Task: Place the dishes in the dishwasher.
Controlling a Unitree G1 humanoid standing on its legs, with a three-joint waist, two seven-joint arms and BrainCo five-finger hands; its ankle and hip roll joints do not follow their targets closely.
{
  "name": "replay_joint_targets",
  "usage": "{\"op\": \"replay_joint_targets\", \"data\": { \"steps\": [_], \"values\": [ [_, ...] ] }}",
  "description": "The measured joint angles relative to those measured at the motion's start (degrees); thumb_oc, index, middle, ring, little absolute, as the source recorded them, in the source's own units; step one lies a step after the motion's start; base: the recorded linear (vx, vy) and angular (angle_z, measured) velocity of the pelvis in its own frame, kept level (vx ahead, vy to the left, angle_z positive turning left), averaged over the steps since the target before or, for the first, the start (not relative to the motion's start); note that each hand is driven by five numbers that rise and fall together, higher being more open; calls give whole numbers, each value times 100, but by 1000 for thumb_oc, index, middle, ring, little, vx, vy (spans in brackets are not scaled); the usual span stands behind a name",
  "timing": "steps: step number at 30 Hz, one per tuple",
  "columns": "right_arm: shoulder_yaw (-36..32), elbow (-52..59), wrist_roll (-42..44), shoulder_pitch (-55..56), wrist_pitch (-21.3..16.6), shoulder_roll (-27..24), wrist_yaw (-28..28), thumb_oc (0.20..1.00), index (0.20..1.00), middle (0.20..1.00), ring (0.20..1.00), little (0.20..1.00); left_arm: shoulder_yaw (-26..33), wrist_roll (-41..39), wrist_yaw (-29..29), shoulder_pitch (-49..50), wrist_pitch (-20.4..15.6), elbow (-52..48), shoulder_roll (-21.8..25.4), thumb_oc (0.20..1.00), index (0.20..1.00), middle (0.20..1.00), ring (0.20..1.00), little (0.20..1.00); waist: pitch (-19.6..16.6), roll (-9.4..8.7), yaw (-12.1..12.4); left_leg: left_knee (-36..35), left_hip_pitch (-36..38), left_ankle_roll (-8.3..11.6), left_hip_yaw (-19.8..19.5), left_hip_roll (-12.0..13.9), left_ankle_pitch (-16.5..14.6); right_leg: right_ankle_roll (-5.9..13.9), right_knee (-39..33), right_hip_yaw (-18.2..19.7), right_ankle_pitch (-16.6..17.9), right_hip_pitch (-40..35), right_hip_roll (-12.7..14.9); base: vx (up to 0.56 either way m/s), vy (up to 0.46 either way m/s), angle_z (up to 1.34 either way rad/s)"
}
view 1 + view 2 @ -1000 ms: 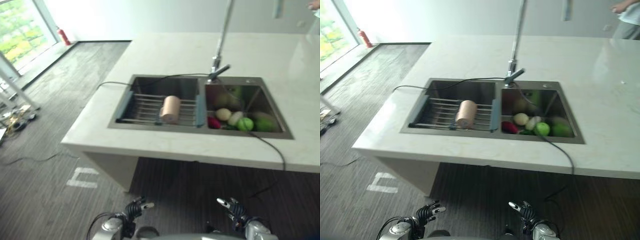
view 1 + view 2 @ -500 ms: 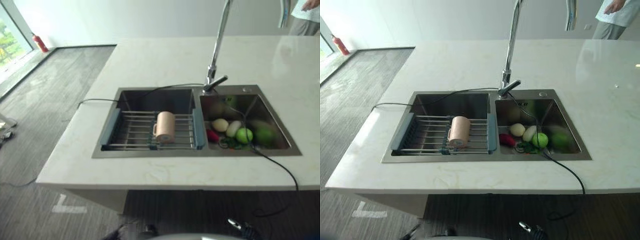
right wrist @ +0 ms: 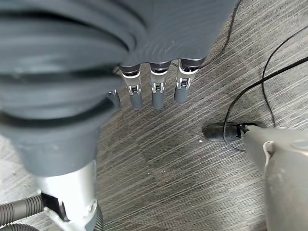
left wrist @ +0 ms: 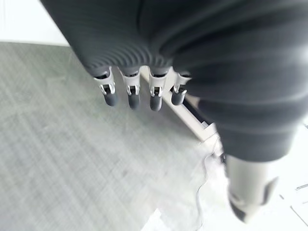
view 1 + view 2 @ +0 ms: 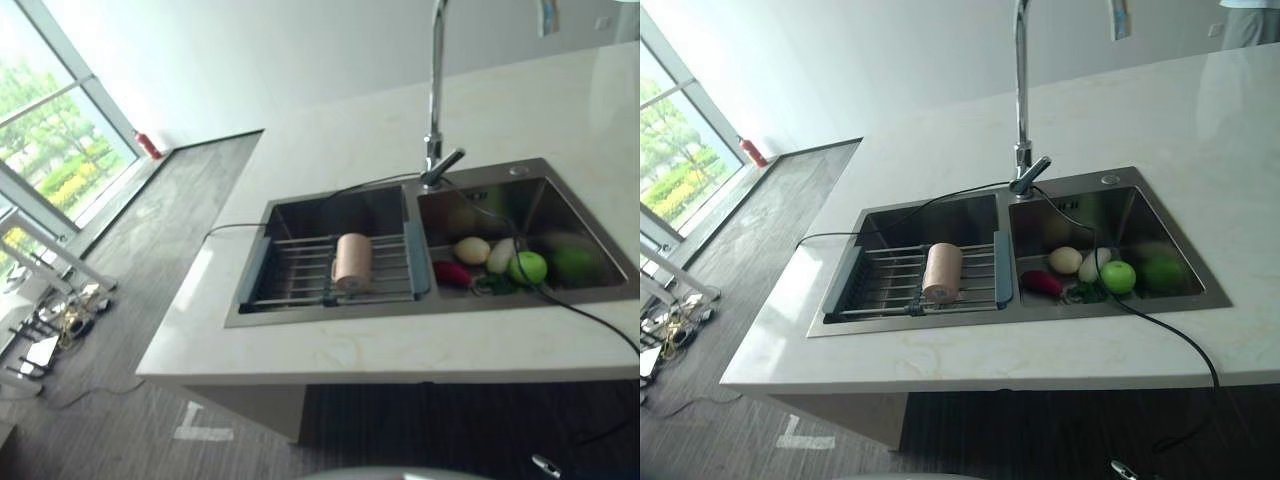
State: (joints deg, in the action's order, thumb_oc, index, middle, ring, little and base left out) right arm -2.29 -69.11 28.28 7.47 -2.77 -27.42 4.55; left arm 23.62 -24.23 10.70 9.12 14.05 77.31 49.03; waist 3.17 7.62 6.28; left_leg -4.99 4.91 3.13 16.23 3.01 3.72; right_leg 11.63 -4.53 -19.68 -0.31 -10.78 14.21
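Left eye view: the cup [image 5: 351, 260] lies on its side on the drying rack [image 5: 300, 272] in the sink's [image 5: 330, 312] left basin, near the rack's middle, well apart from the vegetables [image 5: 510, 265] in the right basin. Its long axis runs roughly front to back; the end nearer you looks closed, so the mouth probably faces the faucet [image 5: 436, 95], though I can't be sure.

Both hands hang low over the floor, nowhere near the table [image 5: 400, 350]. Left hand [image 4: 144, 91]: fingers straight, loosely spread, holding nothing. Right hand [image 3: 154, 94]: same, relaxed and empty.

Step in hand looks like the reach. Bring the left hand up over the table edge, come down across the cup's round body from above, thumb one side, fingers the other. Don't push it along the bars; it may roll.
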Motion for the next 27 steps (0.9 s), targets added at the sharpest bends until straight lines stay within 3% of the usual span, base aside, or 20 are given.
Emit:
{"op": "replay_joint_targets", "data": {
  "steps": [2,4,6,7,8,10,13,15,18,21,27],
  "values": [
    [192,465,1,66,118,-5,-57,1000,1000,1000,1000,1000,133,328,551,200,-235,-386,691,1000,1000,1000,1000,1000,16,-34,8,0,-30,0,0,10,0,1,10,2,-4,41,13,29,-71,2],
    [183,592,9,216,168,123,-59,1000,1000,1000,1000,1000,698,568,877,177,-470,-1530,1261,1000,1000,1000,1000,1000,-9,-141,105,0,-28,0,-19,-12,0,8,22,-27,-3,18,32,42,-78,7],
    [196,623,66,224,210,311,-56,1000,1000,1000,1000,1000,787,754,1072,130,-942,-2729,1683,1000,1000,1000,1000,1000,-1,-181,158,1,-21,-3,-30,-9,3,11,38,-27,-5,19,35,41,-76,3],
    [219,645,157,284,184,379,-58,1000,1000,1000,1000,1000,790,748,1148,142,-911,-3549,1700,1000,1000,1000,1000,1000,-3,-232,199,0,-10,-7,-32,-13,6,11,46,-27,-5,4,35,28,-70,7],
    [223,644,220,373,175,517,-57,1000,1000,1000,1000,1000,635,752,1157,140,-1043,-5058,1754,1000,1000,1000,1000,1000,27,-288,295,-2,-17,-7,-51,-14,7,13,56,-54,-7,-6,36,39,-84,6],
    [242,696,225,377,133,798,-73,1000,1000,1000,1000,1000,27,743,981,-335,-1445,-6967,1509,1000,1000,1000,1000,1000,30,-317,195,0,-21,-8,-58,-13,8,28,84,-46,-11,16,41,67,-108,0],
    [361,667,226,348,77,1133,-110,1000,1000,1000,1000,1000,-1261,821,648,-1010,-1623,-8588,450,1000,1000,1000,1000,1000,38,-316,-89,0,34,-5,3,9,8,14,65,25,3,9,14,91,-108,-13],
    [345,562,231,350,31,1170,-109,1000,1000,1000,1000,1000,-1916,997,219,-1250,-1666,-8738,-26,1000,1000,1000,1000,1000,46,-346,-325,0,48,4,73,34,12,-12,34,78,21,34,-17,79,-52,-22],
    [337,438,403,422,-41,1131,-107,1000,1000,1000,1000,1000,-2035,1599,-219,-1274,-1643,-8424,-336,1000,1000,1000,1000,1000,96,-389,-529,1,134,42,340,142,-14,-48,23,355,46,139,-111,76,-24,-47],
    [334,418,383,488,-92,1006,-100,1000,1000,1000,1000,1000,-2103,1987,-528,-1260,-1634,-7760,62,1000,1000,1000,1000,1000,247,-359,-663,1,214,65,630,210,-30,-105,-47,641,113,235,-170,64,-16,-51],
    [113,193,376,721,-165,870,-7,1000,1000,1000,1000,1000,-2294,2555,-925,-1396,-1635,-7670,655,1000,1000,1000,1000,1000,504,-39,-863,-2,334,146,903,274,-93,-68,-79,887,167,321,-186,48,-31,-27]
  ]
}}
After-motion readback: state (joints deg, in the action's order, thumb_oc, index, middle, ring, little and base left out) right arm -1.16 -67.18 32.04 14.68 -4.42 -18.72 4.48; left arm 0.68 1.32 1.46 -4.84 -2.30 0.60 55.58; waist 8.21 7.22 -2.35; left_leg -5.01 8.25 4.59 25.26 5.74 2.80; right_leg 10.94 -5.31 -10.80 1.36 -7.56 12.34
